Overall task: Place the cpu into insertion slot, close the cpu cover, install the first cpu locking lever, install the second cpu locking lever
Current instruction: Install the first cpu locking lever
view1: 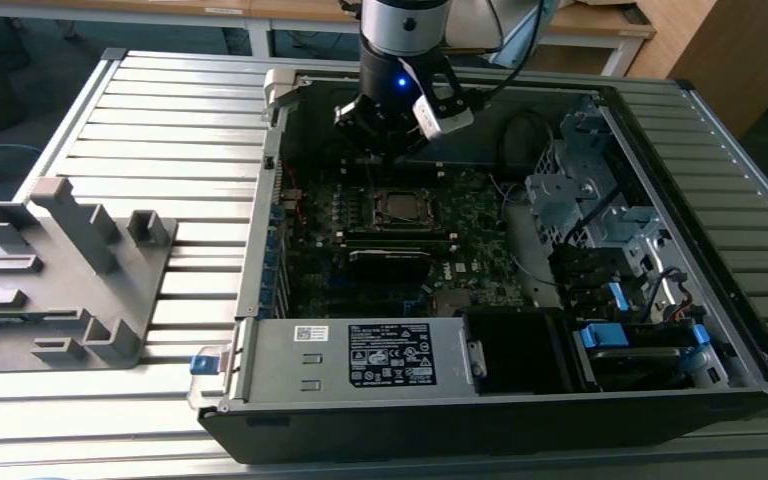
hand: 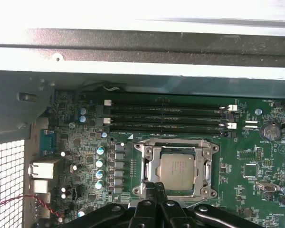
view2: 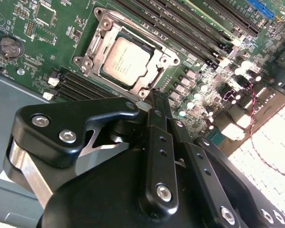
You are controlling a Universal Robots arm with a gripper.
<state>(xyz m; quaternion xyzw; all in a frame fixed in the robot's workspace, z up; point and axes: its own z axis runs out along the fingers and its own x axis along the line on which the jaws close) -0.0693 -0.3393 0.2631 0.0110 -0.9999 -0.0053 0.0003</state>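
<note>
While its two black fingers are pressed together with nothing between them, the gripper [view2: 155,95] hangs low inside an open computer case [view1: 244,300], its tips just beside one edge of the insertion slot [view2: 85,61]; whether they touch the metal cannot be told. In the exterior view the arm comes down from the top centre of the frame, and the gripper sits just above the slot, near the middle of the motherboard [view1: 471,215]. The cpu [hand: 177,171], a pale silver square, lies flat in the slot. The cpu cover [hand: 205,167], a thin silver frame, lies down around the chip's edges in both wrist views. How the locking levers stand cannot be made out. Long black memory slots [hand: 164,118] run alongside the socket, and a round coin battery [hand: 269,131] sits near it. The case rests on a grey slatted table [view1: 157,110], with a labelled metal box [view1: 357,355] at the frame's lower centre. A grey blocky fixture [view1: 71,270] stands at the exterior view's left, well apart from the case.
</note>
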